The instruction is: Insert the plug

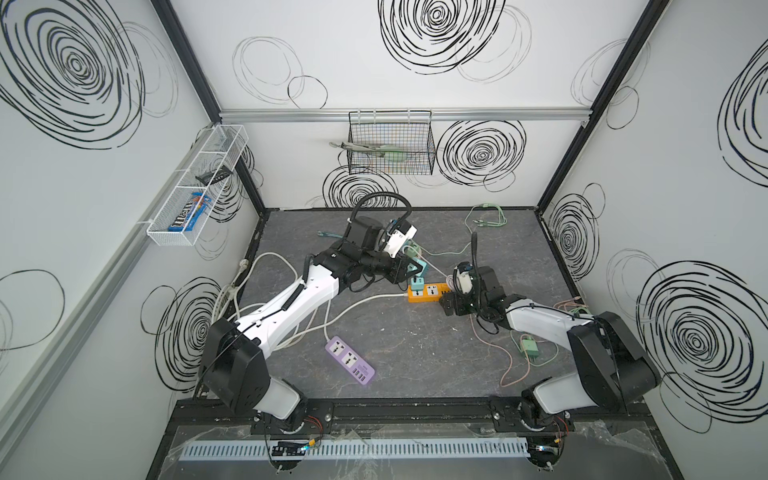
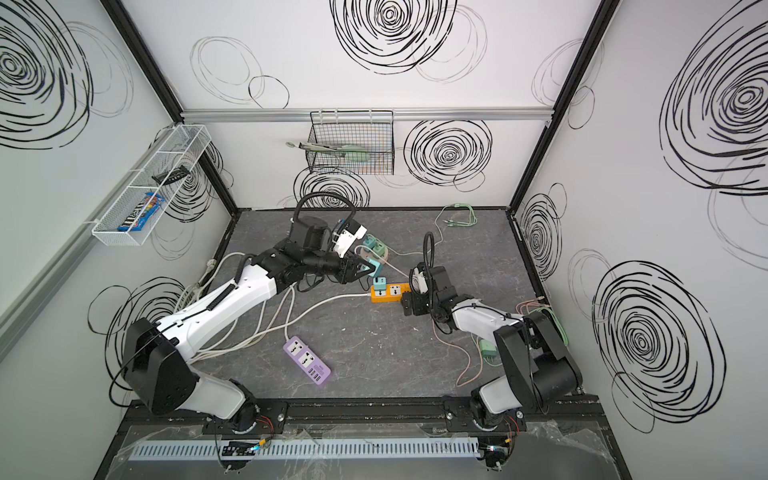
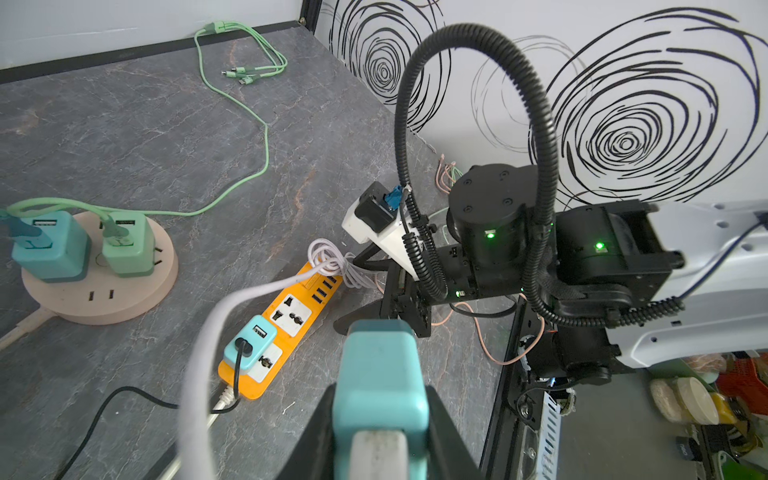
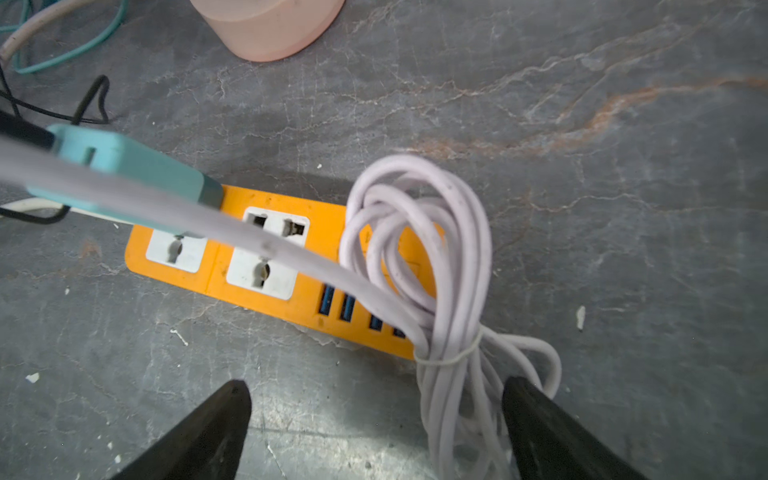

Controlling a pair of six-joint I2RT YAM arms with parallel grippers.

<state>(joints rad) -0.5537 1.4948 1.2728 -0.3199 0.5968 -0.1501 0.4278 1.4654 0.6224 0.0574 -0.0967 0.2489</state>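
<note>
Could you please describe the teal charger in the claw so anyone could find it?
Find the orange power strip mid-table. Just beyond it, the left claw holds a teal charger aloft. Unlike the teal twin on that strip, it is unplugged.

Round hub [image 3: 124,300] sits behind the power strip [image 1: 433,292], second strip [image 1: 351,360] before it.

The right hand [image 4: 376,386] hovers over the grey bench [image 4: 582,208], fingers spread wide. Just ahead lies an orange power strip [image 4: 216,259]. A tied lilac cable coil [image 4: 446,340] drapes over its USB end, just beside one fingertip. A teal charger [image 4: 137,166] sits at the strip's other end, with a pink round socket hub [image 4: 270,29] beyond.
</note>
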